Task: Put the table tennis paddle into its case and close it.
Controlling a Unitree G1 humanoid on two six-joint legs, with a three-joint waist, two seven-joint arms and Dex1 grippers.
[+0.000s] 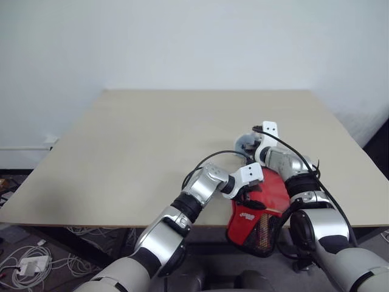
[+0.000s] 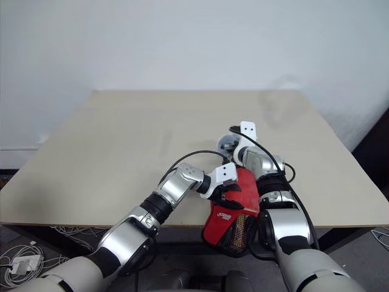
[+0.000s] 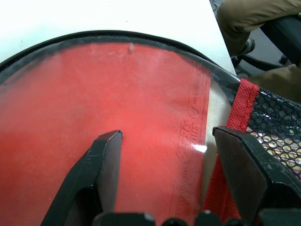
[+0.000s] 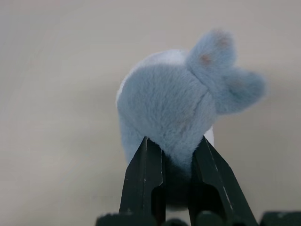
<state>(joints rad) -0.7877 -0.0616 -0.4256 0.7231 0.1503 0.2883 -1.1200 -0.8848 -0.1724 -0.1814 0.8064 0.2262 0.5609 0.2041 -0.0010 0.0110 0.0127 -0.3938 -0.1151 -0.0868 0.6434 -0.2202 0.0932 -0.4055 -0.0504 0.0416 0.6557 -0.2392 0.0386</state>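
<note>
The case is a soft red pouch with black trim, a small white logo on its front and a black mesh pocket below it. It lies at the near edge of the table, its lower part hanging over that edge. Inside it lies the table tennis paddle, its smooth red rubber face showing through the case's clear plastic window; its handle is hidden. The left gripper stands at the case's window with its jaws spread apart, one finger over the paddle's rubber, the other at the case's red edge by the mesh. Just beyond the case, the right gripper is pinched onto a pale blue plush toy on the table.
</note>
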